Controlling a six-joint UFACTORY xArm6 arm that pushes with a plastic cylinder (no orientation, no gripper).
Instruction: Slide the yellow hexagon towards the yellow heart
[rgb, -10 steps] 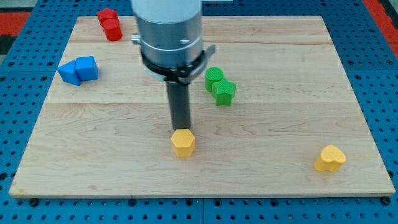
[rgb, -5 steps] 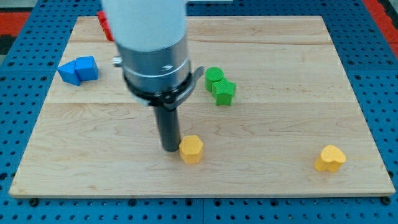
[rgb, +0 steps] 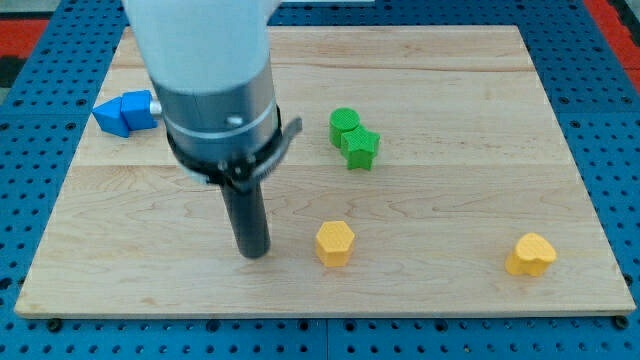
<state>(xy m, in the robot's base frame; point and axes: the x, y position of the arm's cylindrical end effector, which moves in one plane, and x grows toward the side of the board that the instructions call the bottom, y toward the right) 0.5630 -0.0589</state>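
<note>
The yellow hexagon (rgb: 335, 243) lies on the wooden board (rgb: 450, 150) below its middle. The yellow heart (rgb: 530, 255) lies near the board's lower right corner, far to the hexagon's right. My tip (rgb: 253, 253) rests on the board to the left of the hexagon, with a gap between them. The rod and the arm's grey body rise above it and hide part of the board's upper left.
A green cylinder (rgb: 344, 124) and a green star (rgb: 360, 147) touch each other above the hexagon. Two blue blocks (rgb: 122, 112) lie at the left edge, partly behind the arm. Blue pegboard surrounds the board.
The yellow hexagon has slid right and slightly down, towards the heart. My tip moved from above the hexagon to its left side, then drew away to the left. The red blocks are now hidden by the arm.
</note>
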